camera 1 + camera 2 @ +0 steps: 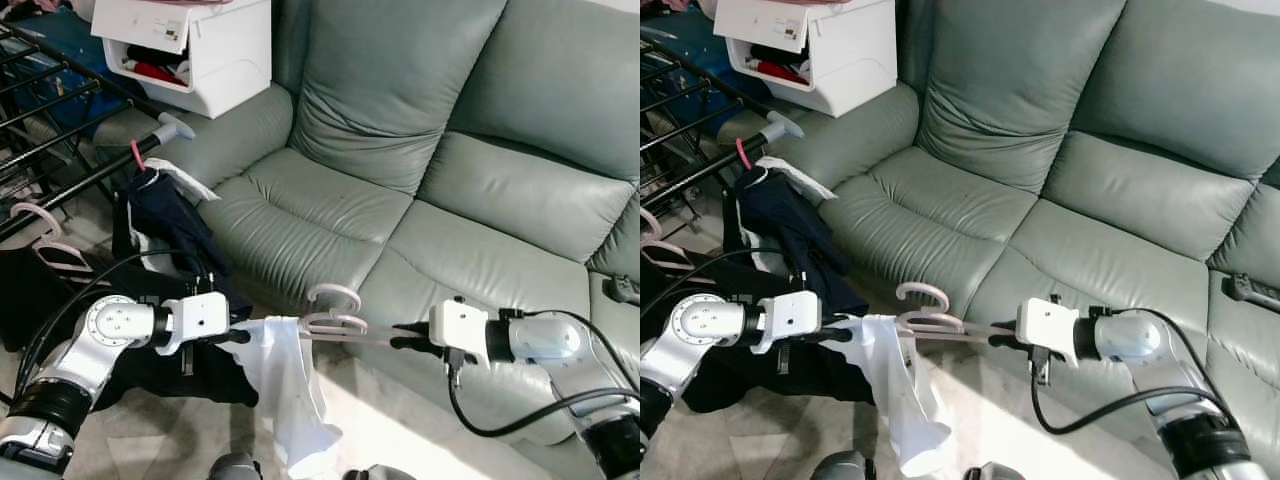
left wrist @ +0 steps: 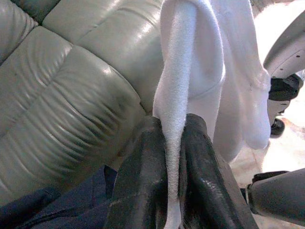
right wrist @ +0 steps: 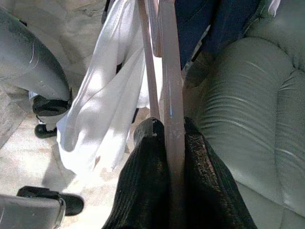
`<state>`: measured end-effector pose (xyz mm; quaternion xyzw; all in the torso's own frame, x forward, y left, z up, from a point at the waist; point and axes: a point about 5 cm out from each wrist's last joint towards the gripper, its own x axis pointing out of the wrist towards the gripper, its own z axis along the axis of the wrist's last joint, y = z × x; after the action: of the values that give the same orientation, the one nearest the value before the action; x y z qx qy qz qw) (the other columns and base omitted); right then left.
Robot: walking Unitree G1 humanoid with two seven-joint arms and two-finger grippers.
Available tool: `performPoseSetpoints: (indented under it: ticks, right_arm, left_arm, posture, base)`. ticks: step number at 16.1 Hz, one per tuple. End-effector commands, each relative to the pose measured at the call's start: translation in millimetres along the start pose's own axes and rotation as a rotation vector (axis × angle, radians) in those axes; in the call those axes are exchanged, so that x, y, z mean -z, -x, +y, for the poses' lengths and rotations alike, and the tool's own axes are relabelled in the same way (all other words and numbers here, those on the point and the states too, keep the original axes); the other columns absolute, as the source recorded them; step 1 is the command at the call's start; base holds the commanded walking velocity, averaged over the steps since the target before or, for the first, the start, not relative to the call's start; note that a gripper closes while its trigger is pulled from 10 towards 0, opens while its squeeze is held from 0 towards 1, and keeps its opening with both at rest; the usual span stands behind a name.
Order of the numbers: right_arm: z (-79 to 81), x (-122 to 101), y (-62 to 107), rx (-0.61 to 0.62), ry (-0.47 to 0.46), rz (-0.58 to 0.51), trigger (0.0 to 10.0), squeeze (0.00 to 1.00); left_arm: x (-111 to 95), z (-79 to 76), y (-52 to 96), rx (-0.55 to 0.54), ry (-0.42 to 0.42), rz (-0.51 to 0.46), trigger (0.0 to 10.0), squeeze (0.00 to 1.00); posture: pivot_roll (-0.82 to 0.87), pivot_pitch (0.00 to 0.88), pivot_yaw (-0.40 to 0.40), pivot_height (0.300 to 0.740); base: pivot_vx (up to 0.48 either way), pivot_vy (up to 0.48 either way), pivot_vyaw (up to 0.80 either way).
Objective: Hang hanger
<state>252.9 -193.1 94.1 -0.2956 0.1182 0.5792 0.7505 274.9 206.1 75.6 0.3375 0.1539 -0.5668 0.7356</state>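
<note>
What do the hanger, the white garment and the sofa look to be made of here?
Hanger: pale pink, smooth with a slight sheen, probably plastic; right gripper clamps its bar.
White garment: soft knit fabric, likely cotton; fine ribbing shows where the left gripper pinches it.
Sofa: grey-green leather or leather-look, glossy with creases; which one is unclear.

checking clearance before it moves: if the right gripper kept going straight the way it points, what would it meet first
Likely the white garment draped on the pink hanger it is clamped on, then the left gripper pinching that cloth. Depth is uncertain.
</note>
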Motion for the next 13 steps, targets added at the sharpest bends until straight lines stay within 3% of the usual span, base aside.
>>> performPoseSetpoints:
  ticks: [1, 6, 9, 13]
  right_arm:
    - [-2.6, -5, -2.8, -0.006, -0.048, -0.044, 10.0, 1.00]
    - [-13.2, -11, 0.1, 0.028, -0.082, -0.083, 10.0, 1.00]
    - [-27.6, -32, 15.7, -0.003, -0.259, -0.236, 10.0, 1.00]
    - [-63.1, -61, 45.7, 0.078, -0.323, -0.397, 10.0, 1.00]
  left_arm:
    - [-5, 3.9, 0.0, -0.025, 0.015, -0.047, 0.0, 0.00]
    - [3, 4.0, 2.4, -0.069, 0.037, -0.005, 0.0, 0.00]
    - [7, 5.8, 5.3, -0.122, 0.085, -0.015, 0.0, 0.00]
    - [13, 12.1, 7.9, -0.236, 0.156, -0.016, 0.0, 0.00]
  posture:
    - [-0.04, 0.000, -0.038, 0.740]
    - [-0.04, 0.000, -0.038, 0.740]
    - [-0.04, 0.000, -0.039, 0.740]
    - [-0.04, 0.000, -0.035, 0.740]
  base:
    - [0.000, 0.000, 0.00]
    - [0.000, 0.000, 0.00]
    - [0.000, 0.000, 0.00]
    - [0.000, 0.000, 0.00]
